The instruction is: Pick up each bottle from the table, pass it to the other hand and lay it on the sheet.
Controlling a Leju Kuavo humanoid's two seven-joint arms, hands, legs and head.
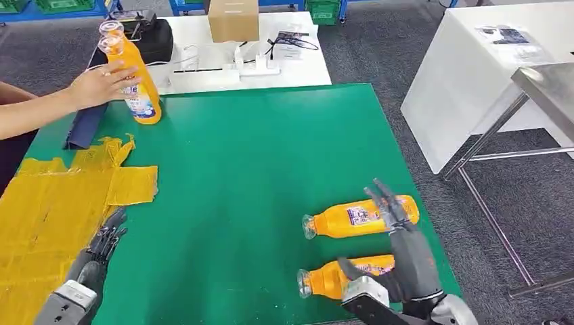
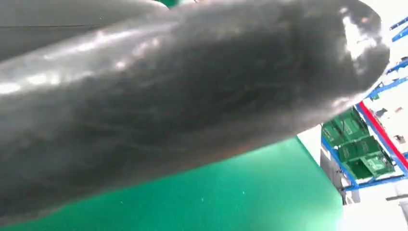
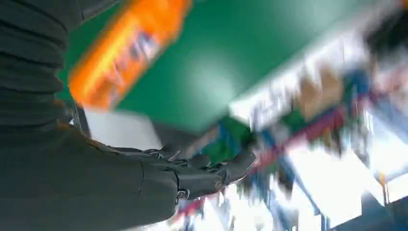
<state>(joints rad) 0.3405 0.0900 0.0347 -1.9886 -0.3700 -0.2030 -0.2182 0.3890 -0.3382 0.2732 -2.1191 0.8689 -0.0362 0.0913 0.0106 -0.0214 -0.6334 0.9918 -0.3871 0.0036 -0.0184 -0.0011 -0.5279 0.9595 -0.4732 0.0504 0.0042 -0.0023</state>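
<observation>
While two bottles (image 1: 359,217) lie on the mat (image 1: 257,156) near your right hand (image 1: 399,230), its fingers spread and empty, your left hand (image 1: 108,233), also open, rests by the sheet (image 1: 47,217).

My right hand (image 1: 399,250) covers the base end of the nearer orange bottle (image 1: 332,276) and part of the farther bottle (image 1: 352,217). My left hand (image 1: 101,247) is cut off below at the frame edge. Left wrist view: a dark blurred surface (image 2: 183,96) blocks most of it, can't tell what. Right wrist view is motion-blurred; an orange bottle (image 3: 125,48) smeared, label unreadable. The person's hand (image 1: 101,84) hides part of the upright bottles (image 1: 135,74).
</observation>
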